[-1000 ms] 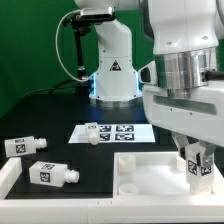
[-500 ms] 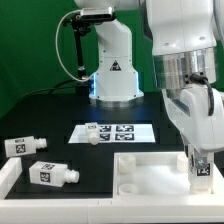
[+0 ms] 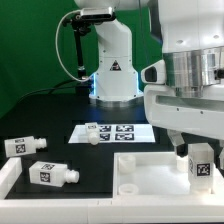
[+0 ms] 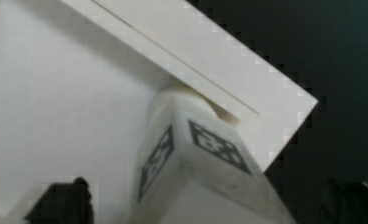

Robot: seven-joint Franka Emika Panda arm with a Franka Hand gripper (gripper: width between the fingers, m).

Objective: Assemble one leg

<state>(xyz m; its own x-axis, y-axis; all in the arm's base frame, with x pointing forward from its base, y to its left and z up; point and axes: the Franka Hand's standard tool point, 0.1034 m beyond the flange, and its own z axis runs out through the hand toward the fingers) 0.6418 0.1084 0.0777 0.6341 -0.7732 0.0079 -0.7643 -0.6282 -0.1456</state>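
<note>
A white leg (image 3: 201, 166) with a black-and-white tag stands upright at the corner of the white tabletop (image 3: 150, 172) on the exterior view's right. My gripper (image 3: 200, 158) is straight above it, jaws down either side of the leg. In the wrist view the leg (image 4: 199, 165) fills the middle. The dark fingers (image 4: 64, 203) stand apart from its sides with a gap showing, so the gripper is open. Two more legs (image 3: 20, 147) (image 3: 52, 172) lie on the exterior view's left. A third leg (image 3: 93, 138) lies by the marker board.
The marker board (image 3: 118, 131) lies on the black table behind the tabletop. The arm's white base (image 3: 112, 62) stands at the back. The arm's bulky wrist (image 3: 190, 70) hangs over the right side. The tabletop's raised rim (image 4: 199, 65) crosses the wrist view.
The wrist turned one way and then back above the leg. The leg stayed at the tabletop's corner, and its tag now faces the exterior camera unobstructed.
</note>
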